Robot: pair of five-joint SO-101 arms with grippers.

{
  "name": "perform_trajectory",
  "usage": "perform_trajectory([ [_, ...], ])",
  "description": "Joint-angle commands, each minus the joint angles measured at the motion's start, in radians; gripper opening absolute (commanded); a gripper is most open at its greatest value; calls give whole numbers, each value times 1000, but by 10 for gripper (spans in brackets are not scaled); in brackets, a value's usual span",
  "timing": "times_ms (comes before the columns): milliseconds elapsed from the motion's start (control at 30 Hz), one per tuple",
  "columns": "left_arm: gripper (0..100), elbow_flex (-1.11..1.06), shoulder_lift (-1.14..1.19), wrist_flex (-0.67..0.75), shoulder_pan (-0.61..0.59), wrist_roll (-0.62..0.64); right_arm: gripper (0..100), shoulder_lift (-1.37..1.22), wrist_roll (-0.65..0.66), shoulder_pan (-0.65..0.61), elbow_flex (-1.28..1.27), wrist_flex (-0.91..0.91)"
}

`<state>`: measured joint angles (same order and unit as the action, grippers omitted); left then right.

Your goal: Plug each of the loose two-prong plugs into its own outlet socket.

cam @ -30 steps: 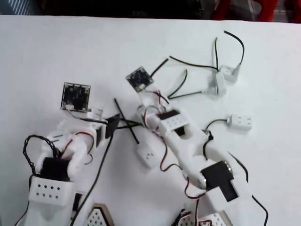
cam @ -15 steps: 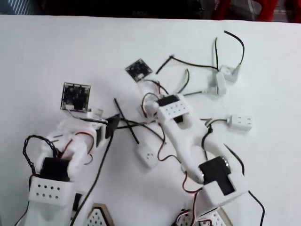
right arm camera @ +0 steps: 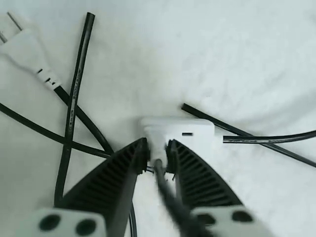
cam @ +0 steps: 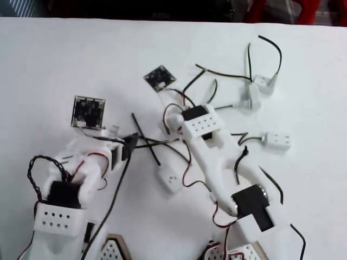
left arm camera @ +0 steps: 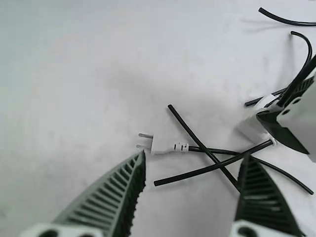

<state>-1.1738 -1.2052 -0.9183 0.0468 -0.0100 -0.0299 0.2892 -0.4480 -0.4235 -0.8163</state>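
Note:
My right gripper (right arm camera: 157,148) is shut on a white plug (right arm camera: 159,139) by its cord end. The plug's front meets a white outlet socket (right arm camera: 190,129); I cannot tell whether the prongs are inside. In the high view this gripper sits mid-table under its arm (cam: 201,125). My left gripper (left arm camera: 193,158) is open, low over the table. A loose white two-prong plug (left arm camera: 162,145) lies just beyond its fingertips, prongs pointing away from the right arm. The same loose plug (right arm camera: 24,42) shows in the right wrist view.
Black cords (left arm camera: 207,158) cross on the table between the two grippers. More white sockets lie around: one near the middle front (cam: 171,179), one at the right (cam: 276,140), two at the far right (cam: 255,92). The table's left and far parts are bare.
The right arm has swung toward the far side and slightly right, taking its wrist camera and held cord with it. The left arm has stayed put.

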Motion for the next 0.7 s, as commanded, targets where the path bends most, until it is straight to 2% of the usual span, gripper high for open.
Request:
perform_trajectory([
  [0,294,8,-22,21,-8,2,18,22,2,5,40,-7],
  [333,294,6,-22,20,-8,2,17,-162,6,8,46,35],
  [667,294,6,-22,20,-8,2,17,31,8,13,92,64],
])
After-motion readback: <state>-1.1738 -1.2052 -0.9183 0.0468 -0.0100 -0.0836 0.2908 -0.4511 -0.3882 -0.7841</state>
